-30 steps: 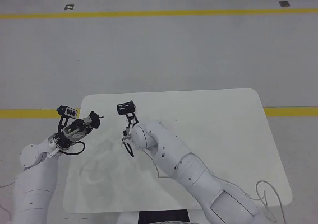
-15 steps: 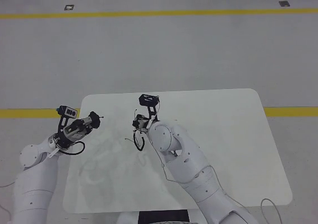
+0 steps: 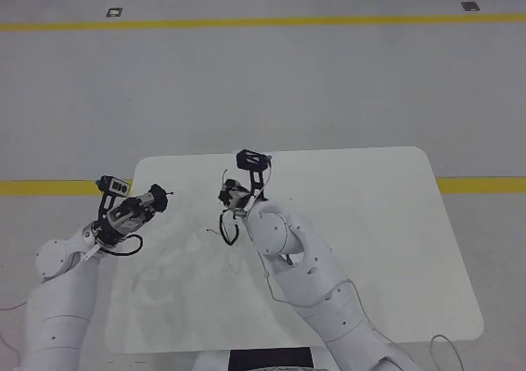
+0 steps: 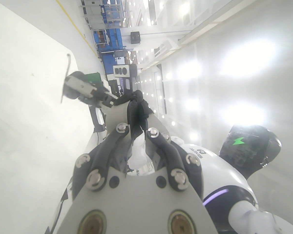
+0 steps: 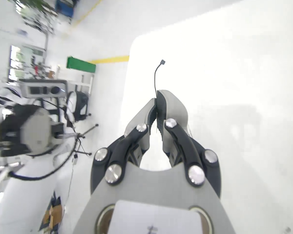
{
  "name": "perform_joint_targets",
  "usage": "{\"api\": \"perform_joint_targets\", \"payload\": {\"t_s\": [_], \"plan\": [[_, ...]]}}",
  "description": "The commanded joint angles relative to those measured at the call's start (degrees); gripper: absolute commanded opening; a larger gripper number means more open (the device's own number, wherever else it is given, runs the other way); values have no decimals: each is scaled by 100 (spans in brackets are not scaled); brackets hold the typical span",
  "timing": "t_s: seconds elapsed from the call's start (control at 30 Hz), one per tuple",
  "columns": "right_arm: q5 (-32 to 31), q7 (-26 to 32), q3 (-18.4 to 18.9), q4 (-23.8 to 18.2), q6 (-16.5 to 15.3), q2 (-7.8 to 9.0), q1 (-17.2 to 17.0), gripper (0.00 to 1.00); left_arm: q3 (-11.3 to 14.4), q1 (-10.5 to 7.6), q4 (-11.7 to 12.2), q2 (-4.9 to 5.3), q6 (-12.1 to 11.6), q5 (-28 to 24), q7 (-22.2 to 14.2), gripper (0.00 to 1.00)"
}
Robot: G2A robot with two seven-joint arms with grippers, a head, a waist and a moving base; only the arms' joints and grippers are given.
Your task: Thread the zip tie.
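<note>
A thin black zip tie (image 5: 155,79) sticks out past my right gripper (image 5: 157,98), which is shut on its strap. The tie's small square head (image 5: 162,62) is at the free end, above the white table (image 3: 355,213). In the left wrist view the same tie (image 4: 66,74) crosses the right gripper (image 4: 73,86), with strap showing on both sides of the fingers. From above, the right gripper (image 3: 230,193) hangs over the table's far left part. My left gripper (image 3: 158,197) sits at the table's left edge, a short way off. Its black fingers (image 4: 137,103) are pressed together, and a short thin black piece sticks out from between them.
The table has rounded corners, and its bare top spreads to the right and toward the near edge (image 3: 290,348). A yellow floor line (image 3: 485,185) runs behind the table. A black cable loop (image 3: 228,232) hangs from the right wrist.
My right gripper has swung to the right and toward the table's far edge, carrying the zip tie away from the left gripper. The left arm has barely shifted.
</note>
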Motion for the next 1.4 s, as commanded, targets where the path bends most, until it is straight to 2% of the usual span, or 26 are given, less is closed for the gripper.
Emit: {"api": "perform_joint_targets", "payload": {"t_s": [0.0, 0.17, 0.3, 0.4, 0.5, 0.53, 0.9, 1.03, 1.1, 1.23, 1.37], "plan": [[151, -762, -45, -106, -203, -14, -165, 0, 74, 43, 78, -17, -24, -188, 46, 0], [428, -1887, -335, -48, -561, 24, -293, 0, 222, 65, 327, -64, -24, -581, -61, 0], [460, -2551, -672, 54, -628, 41, -244, 0, 227, 31, 421, -128, -24, -806, -330, 0], [445, -2879, -834, 67, -653, 34, -197, 0, 209, 20, 408, -183, -24, -808, -330, 0], [440, -3005, -978, 98, -725, 30, -156, 0, 216, 9, 461, -247, -24, -793, -330, 0], [425, -2936, -1018, 131, -771, 31, -134, 0, 197, -6, 501, -252, -24, -619, -330, 0], [425, -2936, -1018, 131, -771, 31, -134, 0, 197, -6, 501, -252, -24, -619, -330, 0], [200, -3352, -1039, 44, -933, 76, -245, 0, 279, 47, 478, -265, 176, -814, -47, 0], [197, -3635, -1070, 22, -1000, 119, -332, 0, 342, 66, 595, -274, 121, -910, 14, 0], [210, -3986, -1177, 27, -1030, 170, -397, 0, 517, -6, 897, -305, -24, -1095, 5, 0], [189, -4248, -1371, 195, -966, 177, -352, 0, 624, -95, 1080, -339, -24, -1243, -51, 0]]}}
